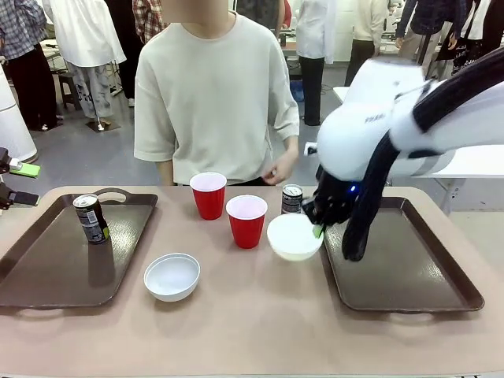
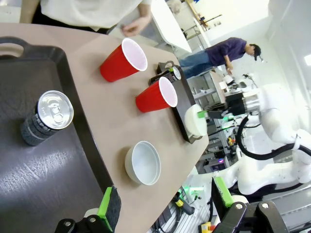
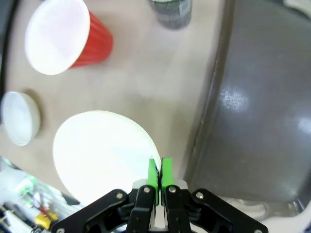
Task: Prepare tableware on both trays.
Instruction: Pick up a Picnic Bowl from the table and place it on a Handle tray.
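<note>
right gripper (image 3: 159, 167) pinches the near rim of a white bowl (image 1: 293, 236), pads almost closed; the bowl sits mouth up, between a red cup (image 1: 246, 220) and the right tray (image 1: 409, 276). left gripper (image 2: 165, 200) gapes wide, empty, above the left tray (image 2: 43, 170).

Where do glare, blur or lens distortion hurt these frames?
Right wrist view: the held bowl is blown out to featureless white, the whole frame is soft, and the right tray carries a pale sheen. Front view: the right arm looks smeared along its upper edge, while the table items are crisp. Left wrist view: sharp up close, but tilted and bent by the wide lens, with highlights clipped at the top.
</note>
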### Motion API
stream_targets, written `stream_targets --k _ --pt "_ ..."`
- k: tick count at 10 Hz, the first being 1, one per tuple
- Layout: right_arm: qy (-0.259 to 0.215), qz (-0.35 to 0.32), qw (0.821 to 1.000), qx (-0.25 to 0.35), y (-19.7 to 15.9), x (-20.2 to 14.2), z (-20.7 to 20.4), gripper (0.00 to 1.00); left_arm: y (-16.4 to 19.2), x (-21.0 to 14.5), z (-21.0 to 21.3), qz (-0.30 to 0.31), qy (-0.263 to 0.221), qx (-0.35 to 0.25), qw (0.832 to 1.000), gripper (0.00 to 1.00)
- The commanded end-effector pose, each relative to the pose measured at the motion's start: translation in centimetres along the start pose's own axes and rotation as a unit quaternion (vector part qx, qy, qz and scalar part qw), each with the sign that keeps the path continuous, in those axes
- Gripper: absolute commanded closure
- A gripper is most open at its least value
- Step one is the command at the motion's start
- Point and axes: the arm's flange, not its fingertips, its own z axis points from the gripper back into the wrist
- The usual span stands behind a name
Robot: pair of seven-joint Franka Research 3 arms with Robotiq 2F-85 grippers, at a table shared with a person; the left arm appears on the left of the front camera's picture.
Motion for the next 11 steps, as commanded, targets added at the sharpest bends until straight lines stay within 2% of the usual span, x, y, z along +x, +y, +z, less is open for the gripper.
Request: stream_targets --k 1,3,4,6,7,9,11 --pt "-0.011 -0.027 1.000 -0.004 -1.1 -0.2 3.1 1.00 0.1 0.0 0.0 -0.007 -0.005 -0.007 1.000 0.00" --pt "-0.018 -0.042 0.999 -0.009 -1.9 0.0 5.2 1.00 0.1 0.0 0.0 -0.007 -0.005 -0.007 1.000 0.00" --pt "-0.019 -0.015 1.000 0.002 -1.3 -0.3 4.1 1.00 0.1 0.0 0.0 -0.007 -0.005 -0.007 1.000 0.00" --pt "-0.023 -0.023 0.999 0.001 -2.0 -0.3 5.3 0.96 0.1 0.0 0.0 -0.007 -0.005 -0.007 1.000 0.00" --pt "-0.020 -0.015 1.000 -0.018 -3.6 -1.3 5.4 0.96 0.1 0.0 0.0 -0.007 -0.005 -0.007 1.000 0.00" --pt "-0.045 -0.049 0.998 -0.021 -7.7 -3.5 7.9 0.96 0.1 0.0 0.0 -0.007 -0.005 -0.007 1.000 0.00" --pt "-0.051 -0.064 0.996 -0.022 -9.3 -6.2 8.4 0.96 0.1 0.0 0.0 -0.007 -0.005 -0.007 1.000 0.00"
